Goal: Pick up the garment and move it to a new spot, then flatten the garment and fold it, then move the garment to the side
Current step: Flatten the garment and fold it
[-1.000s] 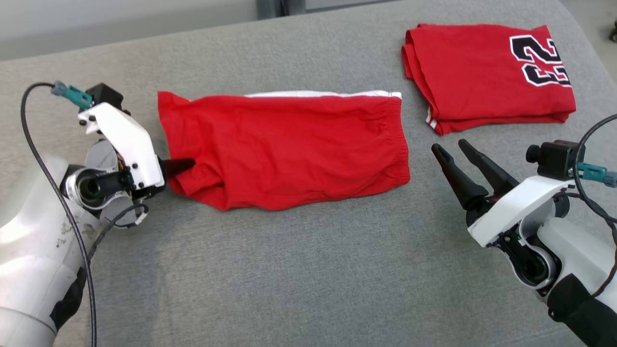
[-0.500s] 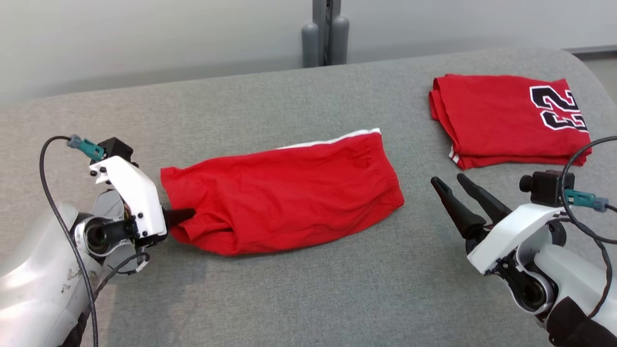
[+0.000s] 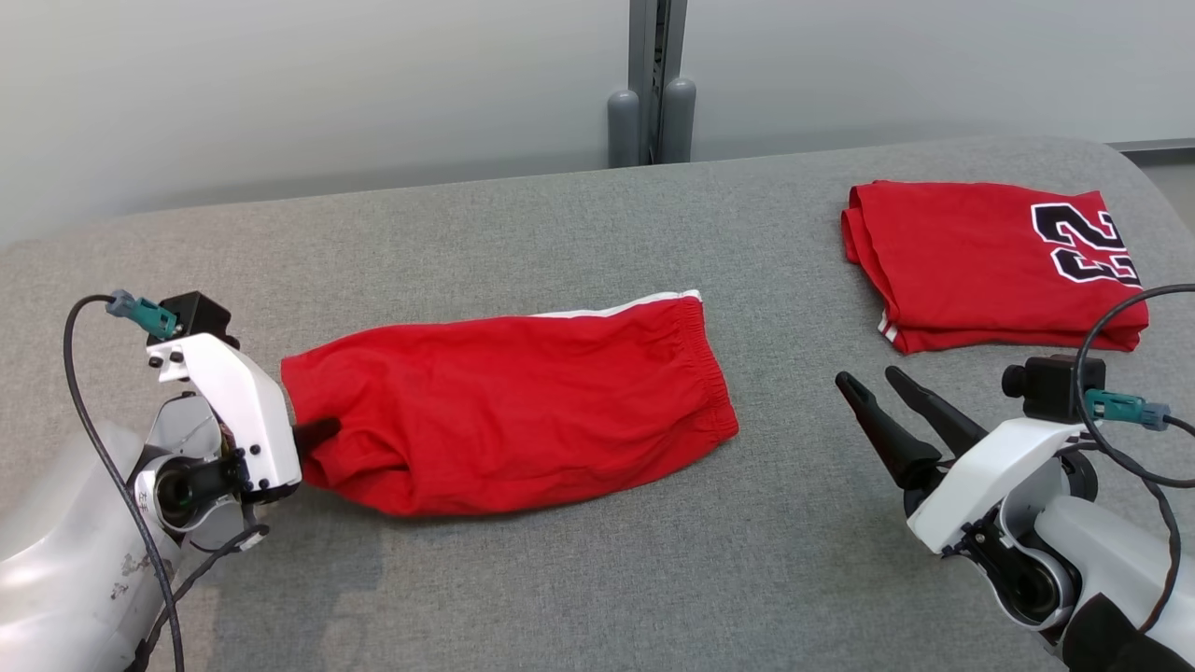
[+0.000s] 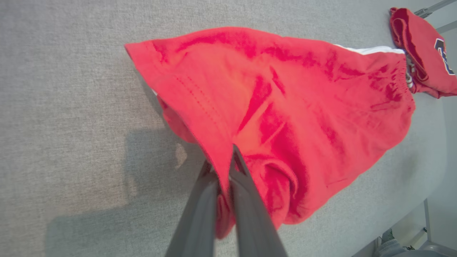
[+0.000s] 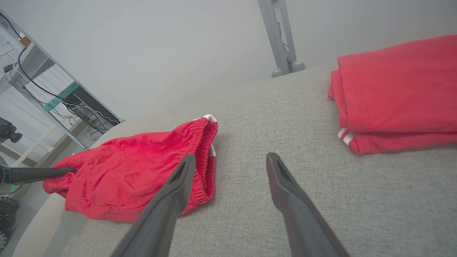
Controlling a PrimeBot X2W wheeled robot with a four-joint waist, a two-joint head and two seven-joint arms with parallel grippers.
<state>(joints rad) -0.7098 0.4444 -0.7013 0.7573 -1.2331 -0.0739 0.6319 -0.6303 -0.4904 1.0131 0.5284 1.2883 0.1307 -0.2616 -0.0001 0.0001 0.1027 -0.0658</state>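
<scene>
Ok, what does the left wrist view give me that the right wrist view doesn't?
Left wrist view: a close look at the left hand shut on the hem of the red shorts, cloth pinched between its fingers. Right wrist view: the right hand open with nothing between its fingers, plus a shelf with cables and a grey post. Shared: the red shorts, the folded red jersey and the grey surface.
</scene>
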